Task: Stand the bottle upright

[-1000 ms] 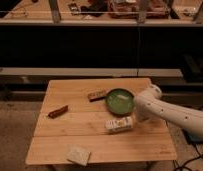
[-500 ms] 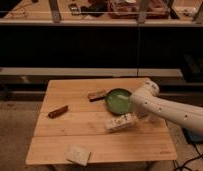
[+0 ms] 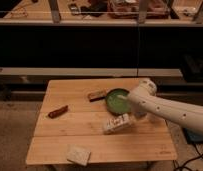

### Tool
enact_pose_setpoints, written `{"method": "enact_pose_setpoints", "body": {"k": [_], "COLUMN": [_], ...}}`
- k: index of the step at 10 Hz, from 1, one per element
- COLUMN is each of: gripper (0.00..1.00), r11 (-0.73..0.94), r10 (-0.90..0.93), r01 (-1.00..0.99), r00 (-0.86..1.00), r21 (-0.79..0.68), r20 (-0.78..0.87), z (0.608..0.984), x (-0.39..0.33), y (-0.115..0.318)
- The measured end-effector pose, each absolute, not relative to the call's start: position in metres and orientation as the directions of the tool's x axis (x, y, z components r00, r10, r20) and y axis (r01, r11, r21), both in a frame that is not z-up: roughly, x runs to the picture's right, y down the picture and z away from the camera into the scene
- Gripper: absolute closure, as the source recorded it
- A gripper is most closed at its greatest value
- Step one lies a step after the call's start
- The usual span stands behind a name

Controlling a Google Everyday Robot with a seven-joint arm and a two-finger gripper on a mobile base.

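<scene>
Gripper [image 3: 130, 115]: at the low end of the white arm [image 3: 167, 109], down over the right-centre of the desk [image 3: 50, 150], at the bottle's right end; it is holding the bottle, but whether it is open or closed cannot be told.
Bottle [image 3: 117, 123]: whitish with a dark printed label, held tilted by the gripper, not upright.
Bottle axis: runs from lower left to upper right in the camera view, the right end sitting slightly higher in the frame and meeting the gripper; which end carries the cap cannot be told.
Bottle position: just in front of the green bowl [image 3: 116, 100], near the desk's middle.
Brown bar [image 3: 96, 95]: just left of the bowl.
Reddish-brown stick [image 3: 58, 111]: left side, well apart from the bottle.
Tan block [image 3: 78, 154]: near the front edge.
</scene>
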State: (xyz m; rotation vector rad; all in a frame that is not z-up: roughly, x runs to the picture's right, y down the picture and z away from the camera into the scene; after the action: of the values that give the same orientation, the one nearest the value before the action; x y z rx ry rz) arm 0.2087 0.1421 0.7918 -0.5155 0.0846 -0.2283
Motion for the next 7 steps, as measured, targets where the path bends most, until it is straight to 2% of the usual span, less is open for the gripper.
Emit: {"method": "enact_pose_setpoints", "body": {"k": [7], "gripper": [1.0], "r11": [0.85], "r10": [-0.246], "r01": [0.21], "r00": [0.969], "r21": [-0.483], "r20": [-0.01], "z": [0.774], "x": [0.215], "y": [0.128]}}
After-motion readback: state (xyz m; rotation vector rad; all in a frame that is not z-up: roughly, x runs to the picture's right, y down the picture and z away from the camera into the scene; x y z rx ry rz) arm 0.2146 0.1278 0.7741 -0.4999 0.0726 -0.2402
